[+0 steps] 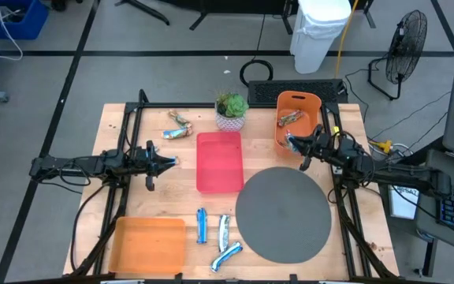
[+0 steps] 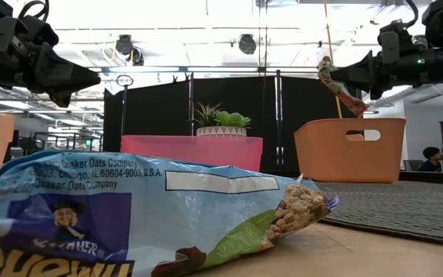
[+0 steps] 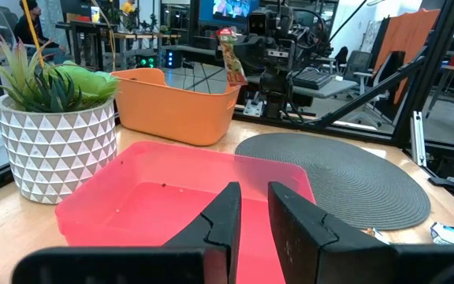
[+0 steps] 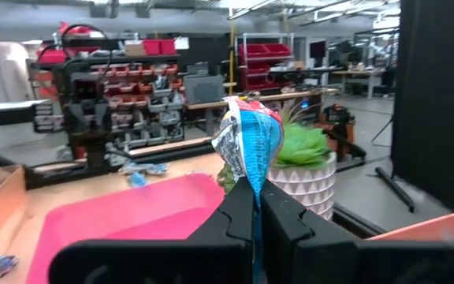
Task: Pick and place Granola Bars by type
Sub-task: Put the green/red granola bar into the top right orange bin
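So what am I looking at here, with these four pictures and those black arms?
Two robot arms work at a wooden table. One picture looks straight down, one sits at table height, and two come from cameras on the arms' wrists. The right gripper is shut on a granola bar, holding it above the orange bin, which already has one bar inside. The left gripper waits beside the red tray, fingers slightly apart, holding nothing. On the table also lie a potted plant, a round grey mat, a flat orange tray, two bars near the plant and three blue bars at the front.
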`<control>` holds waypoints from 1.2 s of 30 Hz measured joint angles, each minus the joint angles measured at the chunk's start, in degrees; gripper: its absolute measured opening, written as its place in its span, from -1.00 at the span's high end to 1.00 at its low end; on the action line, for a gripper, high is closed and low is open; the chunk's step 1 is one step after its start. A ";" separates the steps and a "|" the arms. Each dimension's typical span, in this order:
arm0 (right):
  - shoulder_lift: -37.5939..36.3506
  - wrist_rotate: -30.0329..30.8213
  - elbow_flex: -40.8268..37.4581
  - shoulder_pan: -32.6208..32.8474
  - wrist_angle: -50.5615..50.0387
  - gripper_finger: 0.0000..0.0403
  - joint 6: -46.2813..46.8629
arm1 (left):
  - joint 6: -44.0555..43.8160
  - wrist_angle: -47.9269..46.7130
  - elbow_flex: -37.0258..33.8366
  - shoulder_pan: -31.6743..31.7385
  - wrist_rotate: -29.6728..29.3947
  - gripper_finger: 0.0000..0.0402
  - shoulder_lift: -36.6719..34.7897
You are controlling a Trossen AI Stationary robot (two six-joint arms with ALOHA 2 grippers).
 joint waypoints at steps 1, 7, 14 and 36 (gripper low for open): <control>0.00 0.00 0.00 -0.55 0.28 1.00 0.00 | 0.00 0.00 0.00 0.00 0.00 0.64 0.00; 0.00 0.45 0.00 -4.44 2.60 1.00 0.00 | 0.00 0.00 0.00 0.01 0.00 0.64 0.00; -0.01 0.45 0.53 -9.33 5.32 1.00 -2.59 | 0.00 0.00 0.00 -0.01 0.00 0.64 0.00; 1.47 0.66 25.20 -14.36 -18.72 1.00 -7.23 | 0.00 0.00 0.00 -0.01 0.00 0.64 0.00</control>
